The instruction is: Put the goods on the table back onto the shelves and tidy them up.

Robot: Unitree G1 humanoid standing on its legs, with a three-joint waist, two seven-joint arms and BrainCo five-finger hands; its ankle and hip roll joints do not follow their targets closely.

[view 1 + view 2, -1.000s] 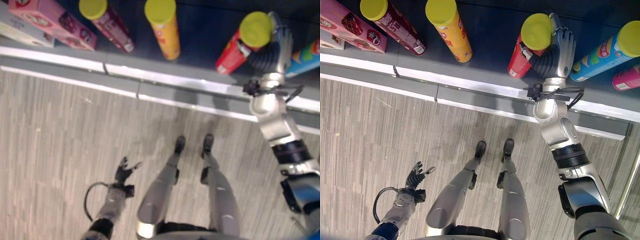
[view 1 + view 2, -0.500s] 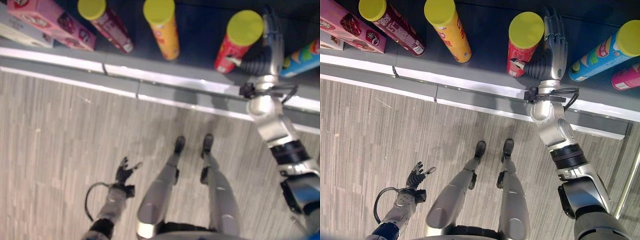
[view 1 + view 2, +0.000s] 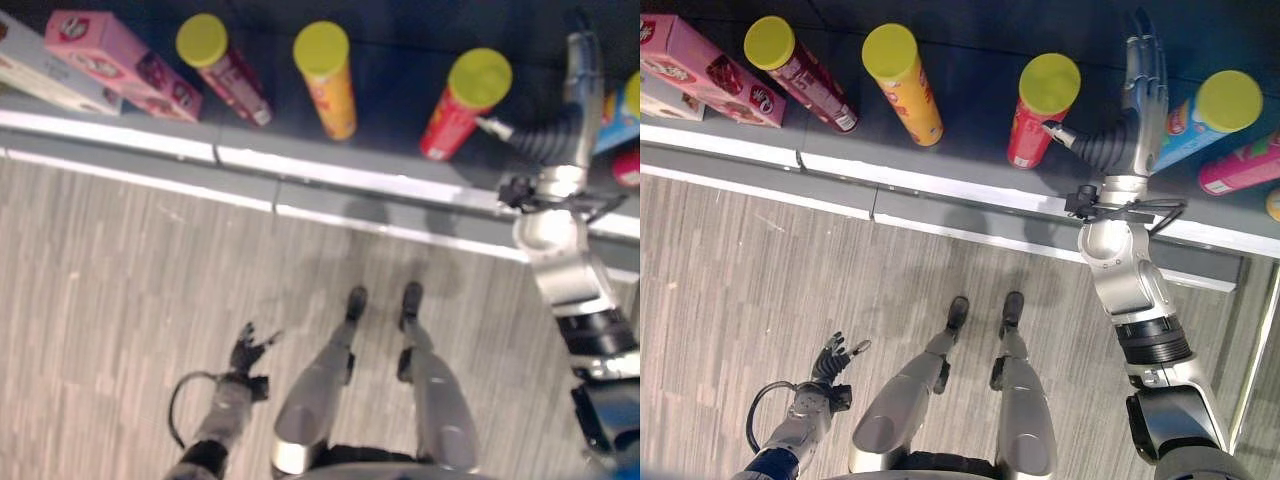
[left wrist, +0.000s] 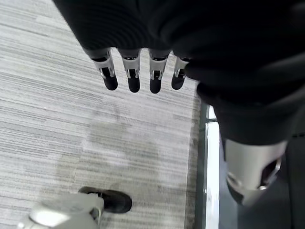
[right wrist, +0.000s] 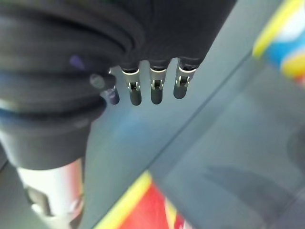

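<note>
A red can with a yellow lid (image 3: pixel 1034 110) stands upright on the dark shelf (image 3: pixel 970 70). My right hand (image 3: pixel 1140 92) is open, with straight fingers (image 5: pixel 155 88) reaching into the shelf just right of that can and not touching it. A blue can with a yellow lid (image 3: pixel 1202 124) stands just right of the hand, so the hand is in the gap between the two cans. Part of the red can (image 5: pixel 155 210) and the blue can (image 5: pixel 285 42) show past my fingers in the right wrist view. My left hand (image 3: pixel 830 358) hangs low over the floor, open and holding nothing.
Further left on the shelf stand an orange can (image 3: pixel 902 84), a dark red can (image 3: pixel 800 72) and a pink box (image 3: pixel 712 72). A pink can (image 3: pixel 1240 168) stands at the far right. The shelf's grey front edge (image 3: pixel 940 195) runs across above the wood-pattern floor (image 3: pixel 740 280).
My right hand has let go of the red can, straightened its fingers and moved right and deeper into the shelf. The can stays upright. The camera has shifted slightly.
</note>
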